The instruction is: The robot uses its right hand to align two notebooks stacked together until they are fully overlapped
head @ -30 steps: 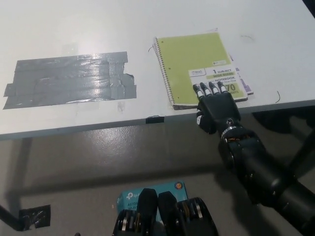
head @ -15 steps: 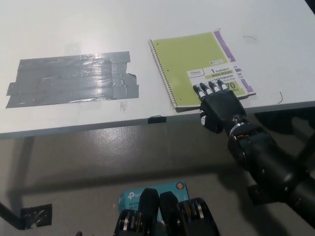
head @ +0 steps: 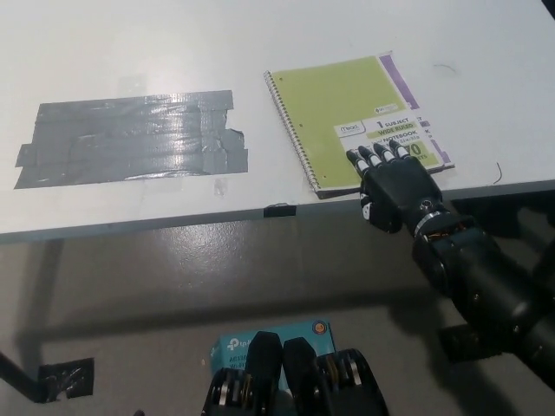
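Open surface all round my notebooks

Bare surface (head: 260,35) lies beyond the stacked notebooks (head: 347,113); flat grey tape (head: 130,139) sits well left.

1. Single view only, taken from the robot's head; no second view to compare.
2. Camera looks steeply down and forward over the near edge of the white table (head: 260,35); floor visible below that edge.
3. Range moderate; table's far edge and left corners fall outside the frame.
4. The black right hand (head: 392,180) enters from the bottom right, reaching the near edge.
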Controlling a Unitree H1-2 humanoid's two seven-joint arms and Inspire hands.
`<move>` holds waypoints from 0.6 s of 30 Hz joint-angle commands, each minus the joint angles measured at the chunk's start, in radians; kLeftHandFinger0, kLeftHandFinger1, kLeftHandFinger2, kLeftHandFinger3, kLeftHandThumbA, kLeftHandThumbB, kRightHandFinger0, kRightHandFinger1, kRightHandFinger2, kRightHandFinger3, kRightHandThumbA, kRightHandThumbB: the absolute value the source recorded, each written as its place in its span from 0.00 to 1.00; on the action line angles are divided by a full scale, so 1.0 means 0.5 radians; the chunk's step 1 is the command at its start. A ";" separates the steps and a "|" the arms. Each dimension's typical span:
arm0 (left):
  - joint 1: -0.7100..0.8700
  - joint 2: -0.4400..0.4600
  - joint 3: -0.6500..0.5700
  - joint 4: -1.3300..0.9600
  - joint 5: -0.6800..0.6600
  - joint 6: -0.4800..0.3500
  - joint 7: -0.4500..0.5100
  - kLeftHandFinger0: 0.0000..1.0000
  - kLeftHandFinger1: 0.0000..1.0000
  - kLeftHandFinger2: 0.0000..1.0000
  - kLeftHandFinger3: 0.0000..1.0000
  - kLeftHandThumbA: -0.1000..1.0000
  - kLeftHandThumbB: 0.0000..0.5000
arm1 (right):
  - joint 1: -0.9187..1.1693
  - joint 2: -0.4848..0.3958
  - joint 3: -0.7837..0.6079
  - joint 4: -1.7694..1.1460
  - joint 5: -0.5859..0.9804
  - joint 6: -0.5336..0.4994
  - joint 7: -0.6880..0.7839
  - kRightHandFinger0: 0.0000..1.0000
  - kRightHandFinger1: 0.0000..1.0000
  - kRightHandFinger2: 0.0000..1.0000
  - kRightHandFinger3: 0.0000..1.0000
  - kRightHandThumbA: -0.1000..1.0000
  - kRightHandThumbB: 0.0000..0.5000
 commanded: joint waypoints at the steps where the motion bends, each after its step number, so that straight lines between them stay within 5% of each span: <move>1: 0.024 0.036 -0.008 -0.054 0.013 -0.012 -0.040 0.72 0.80 0.87 1.00 1.00 1.00 | 0.043 0.009 0.016 0.036 -0.023 0.037 0.228 1.00 1.00 1.00 1.00 1.00 0.86; 7: 0.029 0.038 -0.006 -0.064 0.000 -0.011 -0.050 0.67 0.77 0.85 1.00 1.00 1.00 | 0.067 0.026 -0.008 0.037 -0.038 0.077 0.234 1.00 1.00 1.00 1.00 1.00 0.89; 8: 0.026 0.032 -0.004 -0.060 0.008 -0.016 -0.043 0.59 0.72 0.83 1.00 1.00 1.00 | 0.070 0.026 -0.011 0.035 -0.041 0.083 0.241 1.00 1.00 1.00 1.00 1.00 0.90; 12: 0.038 0.026 0.003 -0.072 0.002 -0.005 -0.040 0.65 0.75 0.84 1.00 1.00 1.00 | 0.090 0.021 -0.008 0.030 -0.060 0.110 0.258 1.00 1.00 1.00 1.00 1.00 0.92; 18: 0.045 0.019 0.008 -0.057 0.012 -0.029 -0.033 0.54 0.68 0.80 1.00 1.00 1.00 | 0.129 0.003 -0.026 0.033 -0.065 0.124 0.258 1.00 1.00 1.00 1.00 1.00 0.89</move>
